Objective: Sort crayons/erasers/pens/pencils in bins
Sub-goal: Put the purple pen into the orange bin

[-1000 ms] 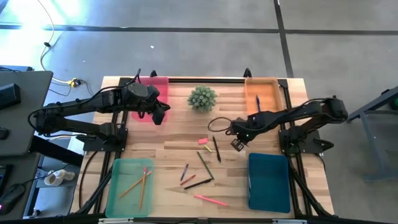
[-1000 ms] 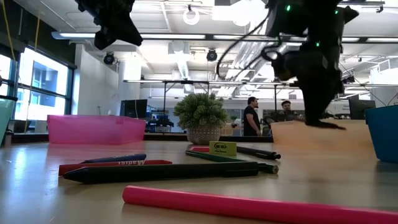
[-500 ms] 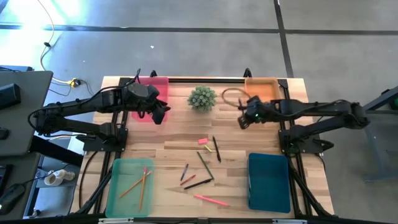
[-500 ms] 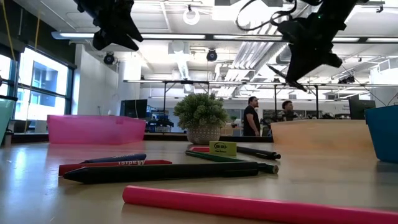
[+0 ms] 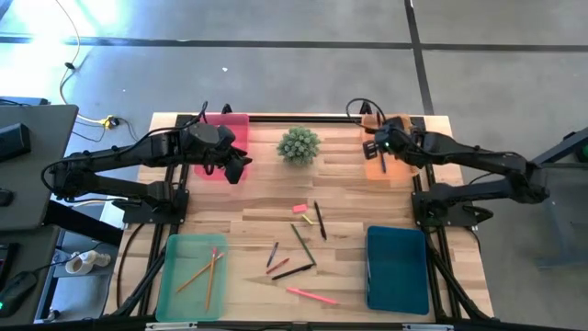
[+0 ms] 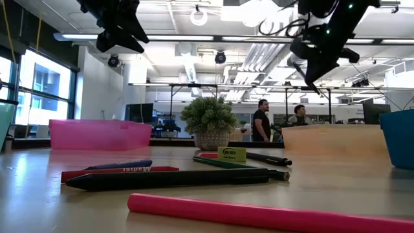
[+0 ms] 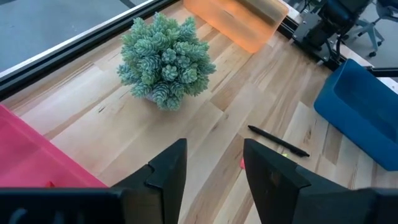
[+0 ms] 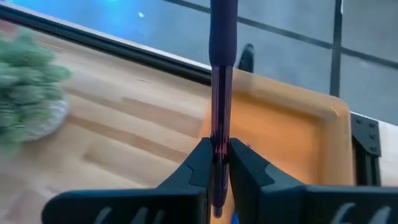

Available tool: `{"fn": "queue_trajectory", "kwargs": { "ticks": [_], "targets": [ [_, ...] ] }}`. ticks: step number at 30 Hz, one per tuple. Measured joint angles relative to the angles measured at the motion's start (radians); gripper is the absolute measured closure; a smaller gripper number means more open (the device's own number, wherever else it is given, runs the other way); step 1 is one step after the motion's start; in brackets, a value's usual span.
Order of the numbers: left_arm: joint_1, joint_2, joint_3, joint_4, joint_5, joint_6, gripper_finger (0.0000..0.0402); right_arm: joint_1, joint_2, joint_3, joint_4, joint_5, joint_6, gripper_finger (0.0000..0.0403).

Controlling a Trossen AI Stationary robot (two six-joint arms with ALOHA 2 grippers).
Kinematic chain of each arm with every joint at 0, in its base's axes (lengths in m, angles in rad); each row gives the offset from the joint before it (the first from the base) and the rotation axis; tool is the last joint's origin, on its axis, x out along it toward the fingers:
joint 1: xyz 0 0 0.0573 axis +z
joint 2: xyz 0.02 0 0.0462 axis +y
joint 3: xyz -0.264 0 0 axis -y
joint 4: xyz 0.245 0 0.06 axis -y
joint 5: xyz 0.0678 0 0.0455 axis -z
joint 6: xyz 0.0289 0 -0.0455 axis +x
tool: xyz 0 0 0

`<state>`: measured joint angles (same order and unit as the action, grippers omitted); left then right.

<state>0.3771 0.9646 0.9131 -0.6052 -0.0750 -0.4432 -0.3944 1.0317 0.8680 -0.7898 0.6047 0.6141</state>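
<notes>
Purple pen [image 8: 222,74] pinched in the right tool [image 8: 216,163] above the orange bin [image 8: 292,134].

Its long axis runs straight out past the fingertips, toward the bin's far rim; the right wrist view shows this grip. Over the pink bin [image 5: 223,147] the left tool [image 7: 211,165] hangs with fingers parted, empty. Between them stands a potted plant [image 5: 299,144]; pencils [image 5: 303,244], crayons and erasers lie mid-counter [image 5: 257,207].

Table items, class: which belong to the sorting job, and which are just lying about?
Job: pink bin, orange bin, green bin, blue bin, loose pencils, purple pen in right pincer.
Lying about: potted plant.
</notes>
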Motion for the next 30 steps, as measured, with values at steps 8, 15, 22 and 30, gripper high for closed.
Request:
{"fn": "queue_trajectory", "kwargs": {
  "ticks": [8, 15, 22, 30],
  "targets": [
    [0.0, 0.0, 0.0, 0.0, 0.0, 0.0, 0.0257, -0.138, 0.071, 0.0, -0.014, -0.109, -0.058, 0.0382],
    [0.0, 0.0, 0.0, 0.0, 0.0, 0.0, 0.0257, -0.247, 0.183, 0.0, -0.081, -0.276, -0.081, 0.0382],
    [0.0, 0.0, 0.0, -0.005, 0.001, 0.0, 0.0257, -0.292, 0.299, 0.0, -0.084, -0.331, -0.125, 0.0382],
    [0.0, 0.0, 0.0, -0.005, 0.001, 0.0, 0.0257, -0.315, 0.402, 0.0, -0.085, -0.344, -0.144, 0.0382]
  ]
}}
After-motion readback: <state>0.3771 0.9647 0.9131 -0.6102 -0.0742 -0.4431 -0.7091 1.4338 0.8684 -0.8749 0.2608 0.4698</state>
